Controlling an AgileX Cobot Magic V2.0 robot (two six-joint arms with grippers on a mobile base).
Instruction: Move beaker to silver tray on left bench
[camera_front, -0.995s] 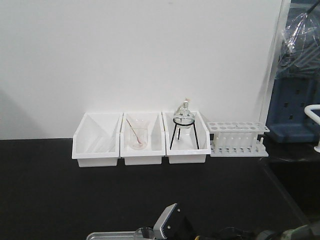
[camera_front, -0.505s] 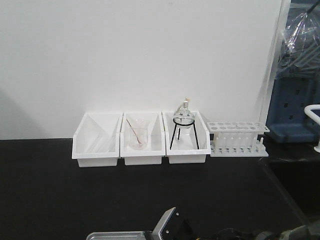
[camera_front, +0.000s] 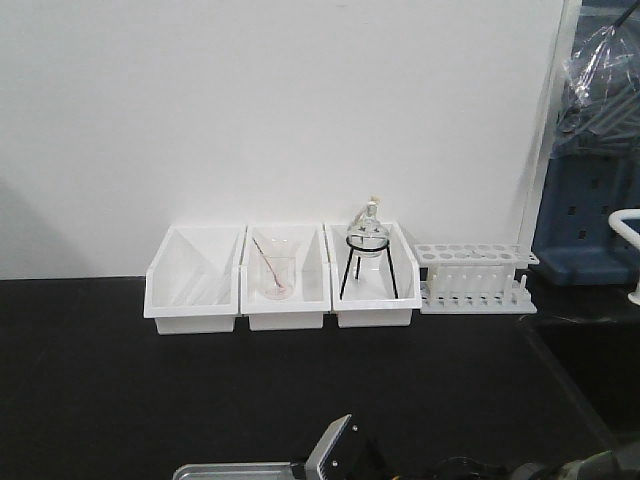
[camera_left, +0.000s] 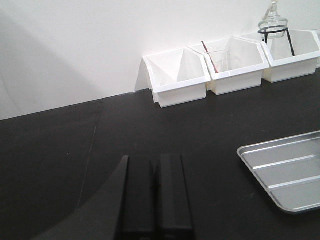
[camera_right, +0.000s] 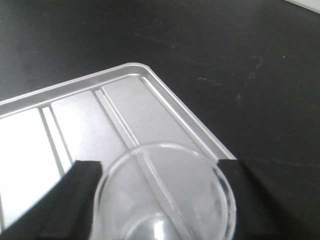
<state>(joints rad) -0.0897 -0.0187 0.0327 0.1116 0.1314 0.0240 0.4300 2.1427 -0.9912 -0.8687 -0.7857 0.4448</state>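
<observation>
Glass meets metal on the black bench (camera_left: 75, 145): the right hand (camera_right: 162, 200) points more level than down over the silver tray (camera_right: 75, 125), its two dark fingers (camera_right: 82, 195) closed against opposite sides of the beaker (camera_right: 165, 195). Seen from the right wrist, the beaker's round mouth faces the camera and sits above the tray's near corner region, inside the raised rim, with the tray's ribbed floor visible through the clear glass (whether the base touches the tray cannot be told).

The left hand (camera_left: 152, 195) is held low and roughly level over bare bench to the tray's left, its fingers pressed together with only a thin seam between them and nothing in their grip, aimed toward the back wall.

From the front camera the top of the right gripper and a stretch of its arm (camera_front: 335, 450) show at the bottom of the view, just beside the tray's far rim.

Well behind the tray, against the white wall, stand three white bins (camera_front: 285, 285) in a row; the middle one holds a pinkish beaker (camera_front: 277, 275) with a rod, the right one a round flask (camera_front: 367, 235) on a black tripod. A white test-tube rack (camera_front: 475, 275) stands just right of the bins.
</observation>
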